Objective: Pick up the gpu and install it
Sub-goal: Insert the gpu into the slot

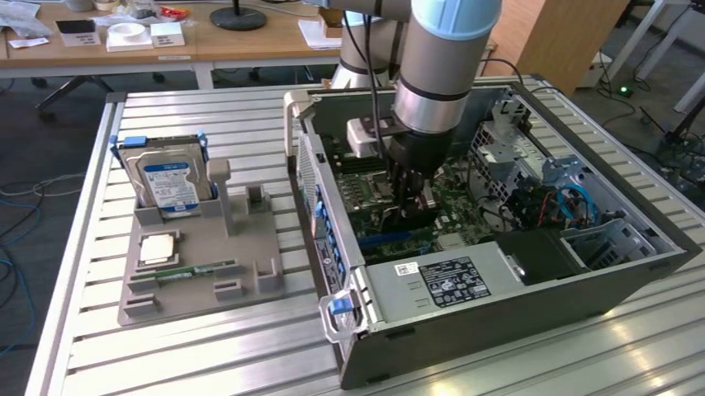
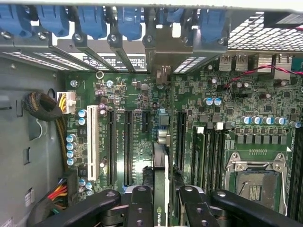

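- The tool is seen reaching down into the open PC case, right over the motherboard.
- In the wrist view the gpu is caught edge-on between the two black fingers, so the tool is clamped on the gpu. A bit of logo text can be read on its lower edge.
- The card is held upright, running toward the rear bracket row, and it's lined up over the board between the long black slots and the next slot over by the RAM slots. Whether it's actually seated in a slot can't be told from here.
- The white PCI slot sits off to the side, past the black ones, untouched.
- The CPU socket is seen open-looking with its metal frame, near the RAM slots.
- Blue clips line the back edge of the case above the slot covers.
- Outside the case, on the exterior view's left, a grey tray is parked on the surface.
- A hard drive is stood upright at the tray's far end, a CPU lies flat in the middle, and a RAM stick is laid just in front of that.
- The power supply is mounted at the case's near side, label up.
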You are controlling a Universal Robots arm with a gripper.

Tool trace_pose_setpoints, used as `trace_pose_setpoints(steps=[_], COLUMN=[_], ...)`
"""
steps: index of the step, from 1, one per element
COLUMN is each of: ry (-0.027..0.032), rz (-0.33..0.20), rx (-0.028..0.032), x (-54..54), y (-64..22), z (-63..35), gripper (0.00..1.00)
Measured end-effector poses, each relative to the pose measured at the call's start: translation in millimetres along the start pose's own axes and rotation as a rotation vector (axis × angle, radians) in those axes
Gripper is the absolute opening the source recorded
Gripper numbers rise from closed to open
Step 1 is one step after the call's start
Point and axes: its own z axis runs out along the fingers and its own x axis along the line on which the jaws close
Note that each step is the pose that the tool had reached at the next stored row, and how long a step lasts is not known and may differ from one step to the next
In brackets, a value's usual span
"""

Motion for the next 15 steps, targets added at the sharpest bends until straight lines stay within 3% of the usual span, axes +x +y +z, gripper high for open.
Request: trace_pose_setpoints(steps=[15], ry=[0.0004], rz=[-0.001], rx=[0.0052], x=[0.1], y=[3.0], z=[3.0], gripper=[0.26])
